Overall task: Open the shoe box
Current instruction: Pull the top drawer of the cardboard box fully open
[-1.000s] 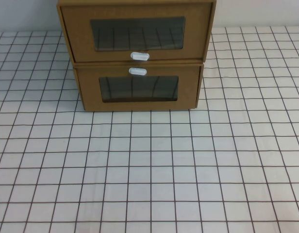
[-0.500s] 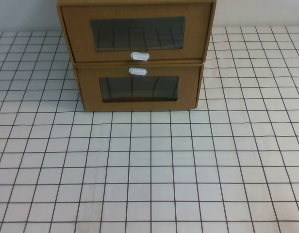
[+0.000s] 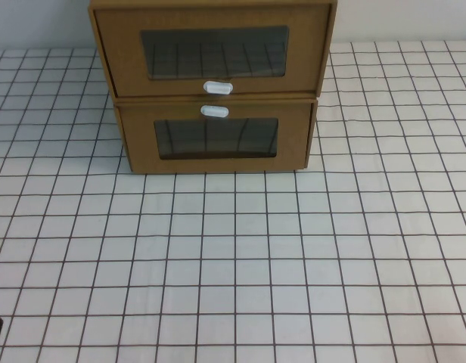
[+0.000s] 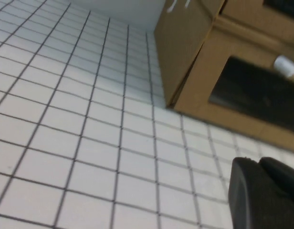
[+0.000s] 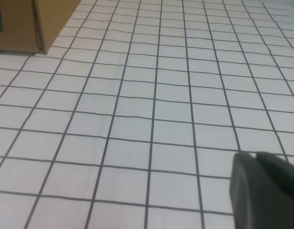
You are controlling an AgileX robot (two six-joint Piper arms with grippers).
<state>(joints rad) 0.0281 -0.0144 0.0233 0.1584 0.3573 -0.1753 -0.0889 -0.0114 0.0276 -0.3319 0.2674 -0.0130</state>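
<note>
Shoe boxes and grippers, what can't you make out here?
Inside the shoe boxes: high view, dark windows show only faint grid lines.
Upper box top: cut by high view's edge.
Left gripper, far from the boxes, at the table's near left: cut by left wrist view's edge.
Right gripper, shut, over table right of boxes: cut by right wrist view's edge.

no legible text, seemingly no labels

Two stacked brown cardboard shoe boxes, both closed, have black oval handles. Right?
No: the high view shows the upper handle and lower handle white. The upper brown cardboard shoe box and lower box are stacked, closed. The left gripper and right gripper hang above the table, off the boxes.
</note>
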